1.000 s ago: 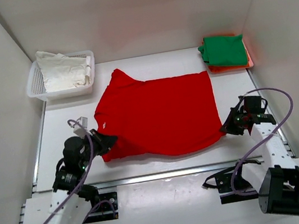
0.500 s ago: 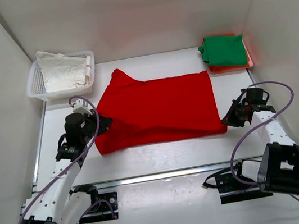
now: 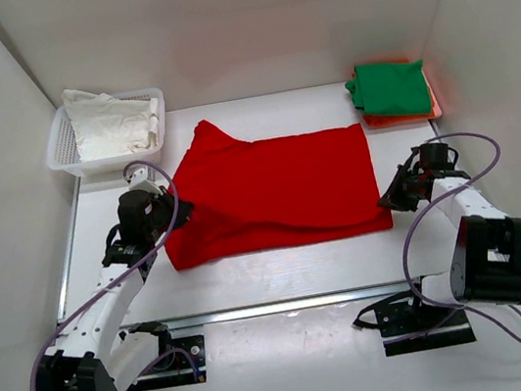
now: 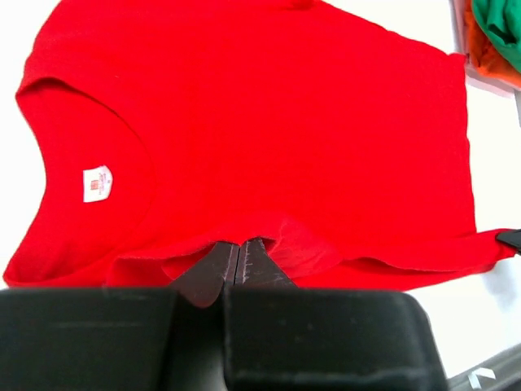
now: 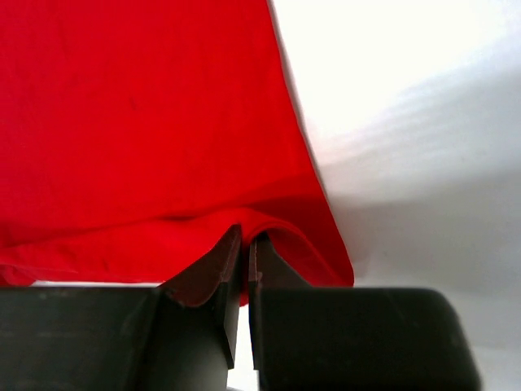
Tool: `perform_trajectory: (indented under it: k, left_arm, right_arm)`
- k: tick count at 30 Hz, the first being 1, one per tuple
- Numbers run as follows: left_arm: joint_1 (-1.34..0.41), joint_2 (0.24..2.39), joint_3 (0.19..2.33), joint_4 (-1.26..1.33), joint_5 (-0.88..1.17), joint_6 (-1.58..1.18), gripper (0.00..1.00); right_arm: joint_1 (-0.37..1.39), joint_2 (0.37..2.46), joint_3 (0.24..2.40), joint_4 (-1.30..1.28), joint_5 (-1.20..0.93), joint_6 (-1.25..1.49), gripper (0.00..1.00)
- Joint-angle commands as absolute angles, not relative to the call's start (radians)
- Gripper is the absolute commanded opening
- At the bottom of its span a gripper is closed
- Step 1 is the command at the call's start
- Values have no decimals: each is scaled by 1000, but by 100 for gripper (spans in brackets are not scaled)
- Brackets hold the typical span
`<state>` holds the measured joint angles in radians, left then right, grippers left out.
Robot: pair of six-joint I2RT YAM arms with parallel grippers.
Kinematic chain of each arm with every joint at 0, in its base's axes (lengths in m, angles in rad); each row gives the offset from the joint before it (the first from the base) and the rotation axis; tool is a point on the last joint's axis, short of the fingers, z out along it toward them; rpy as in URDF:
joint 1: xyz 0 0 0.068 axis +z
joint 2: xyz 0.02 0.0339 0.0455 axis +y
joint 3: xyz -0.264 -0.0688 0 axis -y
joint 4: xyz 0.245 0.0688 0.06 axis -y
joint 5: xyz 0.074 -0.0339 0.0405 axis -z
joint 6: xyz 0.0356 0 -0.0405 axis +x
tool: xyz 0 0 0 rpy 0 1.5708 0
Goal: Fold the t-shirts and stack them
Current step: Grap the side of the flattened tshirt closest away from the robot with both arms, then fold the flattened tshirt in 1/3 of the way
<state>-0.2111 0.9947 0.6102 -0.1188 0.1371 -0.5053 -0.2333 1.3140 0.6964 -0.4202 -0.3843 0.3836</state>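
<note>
The orange t-shirt [image 3: 405, 117] lies almost wholly hidden under the green t-shirt [image 3: 390, 88], only its rim showing; the print on the white neck label [image 4: 97, 182] of the red t-shirt [image 3: 279, 188] is too small to read; its hem vanishes between the closed fingers of the left end effector [image 4: 237, 259] and the right end effector [image 5: 247, 248].

We reach both arms forward, left gripper [image 3: 181, 216] and right gripper [image 3: 389, 203] pinched closed on the red t-shirt [image 3: 279, 188]
</note>
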Motion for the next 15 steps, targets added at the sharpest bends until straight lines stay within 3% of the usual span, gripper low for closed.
perform_trajectory:
  k: [1,11,13,15]
  left_arm:
    - [-201,982,634,-92,84,-491,0]
    - [-181,1012,634,-63,41,-483,1]
    - [-178,1040,640,-28,38,-479,4]
    - [-173,1095,647,23,25,-473,16]
  right_arm:
    - [-221,1344,739,-359,-400,403,0]
    - [-216,1445,755,-284,-420,414,0]
    - [-216,1475,759,-266,-426,426,0]
    - [-219,1483,764,-244,-451,458,2]
